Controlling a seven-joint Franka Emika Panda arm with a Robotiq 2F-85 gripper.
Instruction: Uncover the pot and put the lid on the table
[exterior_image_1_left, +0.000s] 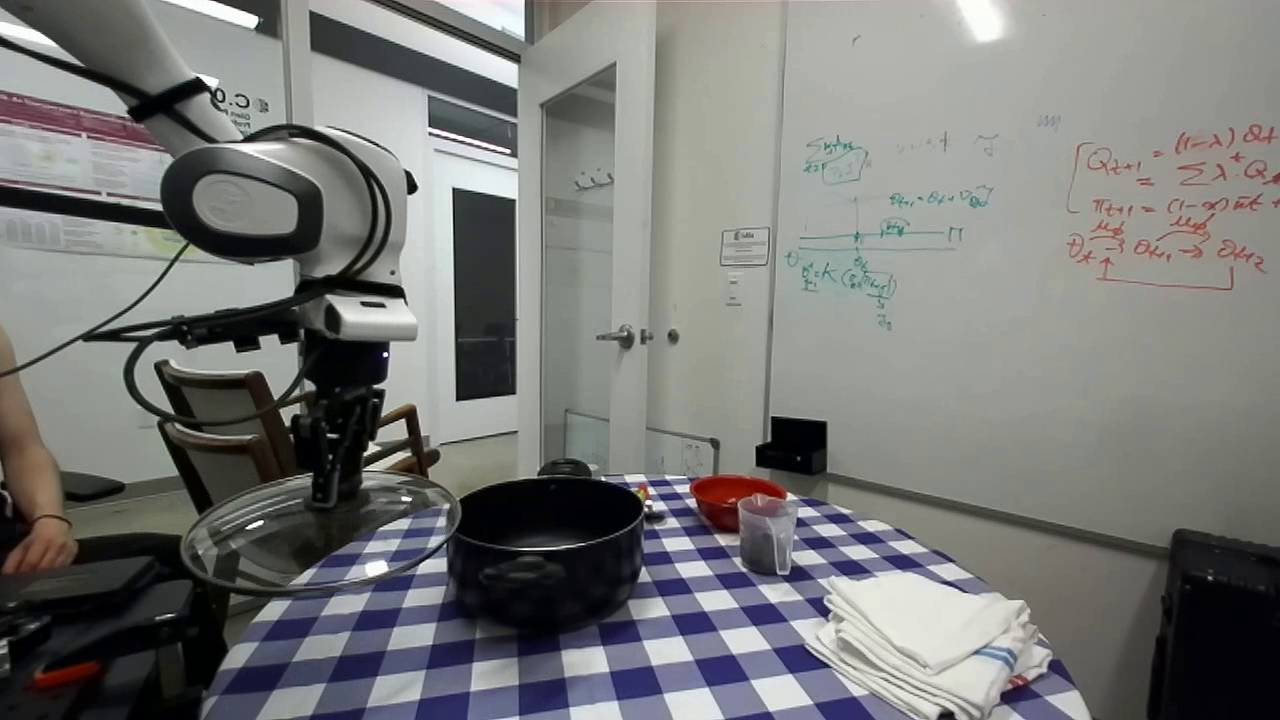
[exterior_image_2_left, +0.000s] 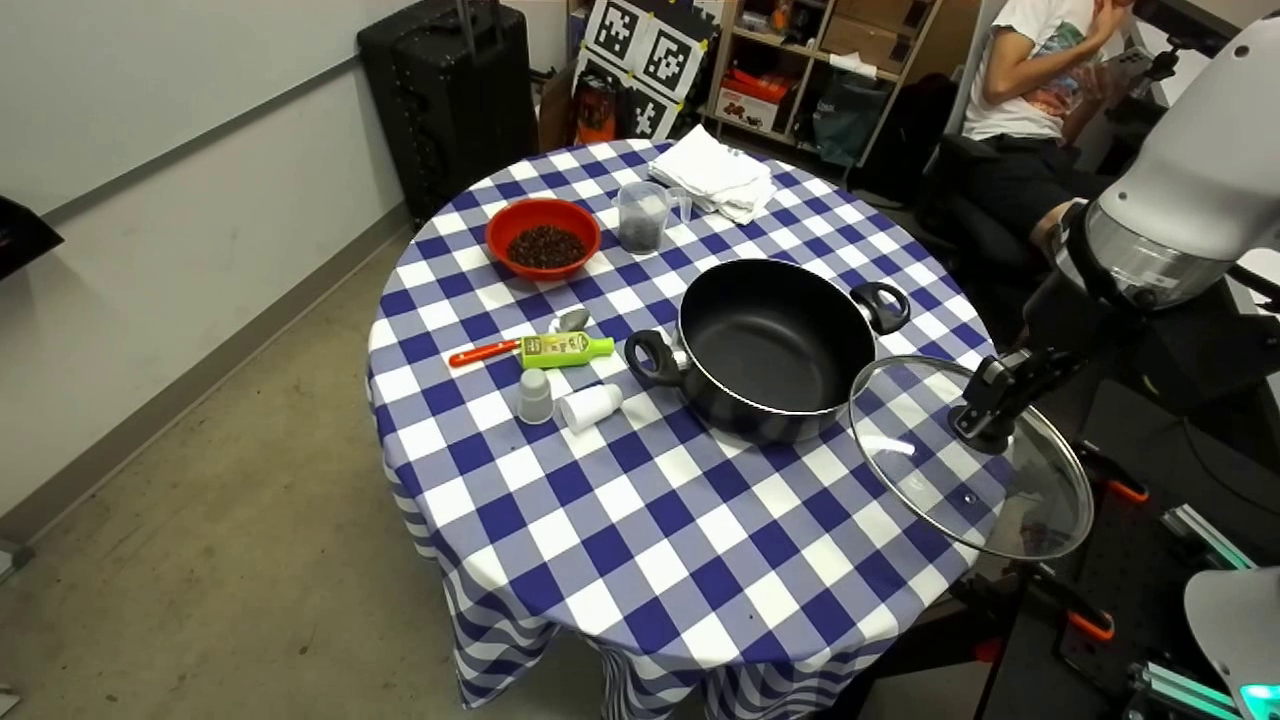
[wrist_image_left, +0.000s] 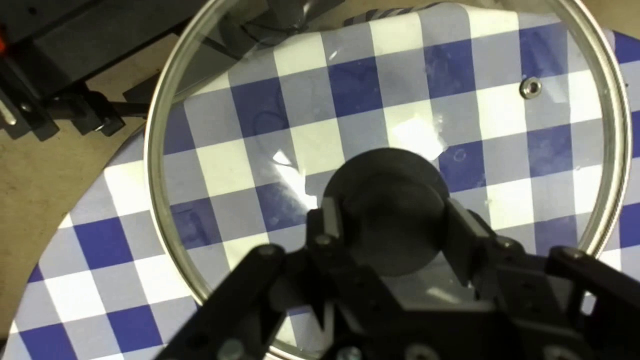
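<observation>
The black pot stands uncovered on the checked table (exterior_image_1_left: 700, 660), seen in both exterior views (exterior_image_1_left: 545, 580) (exterior_image_2_left: 775, 350). The clear glass lid (exterior_image_1_left: 250, 545) is held in the air beside the pot, partly past the table's edge on the robot's side. It also shows in an exterior view (exterior_image_2_left: 925, 480) and fills much of the wrist view (wrist_image_left: 320, 135). My gripper (wrist_image_left: 390, 215) is shut around the lid's dark knob, with a finger on each side. In both exterior views the gripper (exterior_image_1_left: 335, 490) (exterior_image_2_left: 980, 415) is above the lid's centre. The cloth shows through the glass.
A red bowl (exterior_image_2_left: 543, 240), a measuring cup (exterior_image_2_left: 642, 218) and folded white towels (exterior_image_2_left: 715, 175) stand beyond the pot. A green bottle (exterior_image_2_left: 565, 350), a red-handled utensil (exterior_image_2_left: 485, 353) and two small shakers (exterior_image_2_left: 535, 397) (exterior_image_2_left: 590, 407) lie or stand near one pot handle.
</observation>
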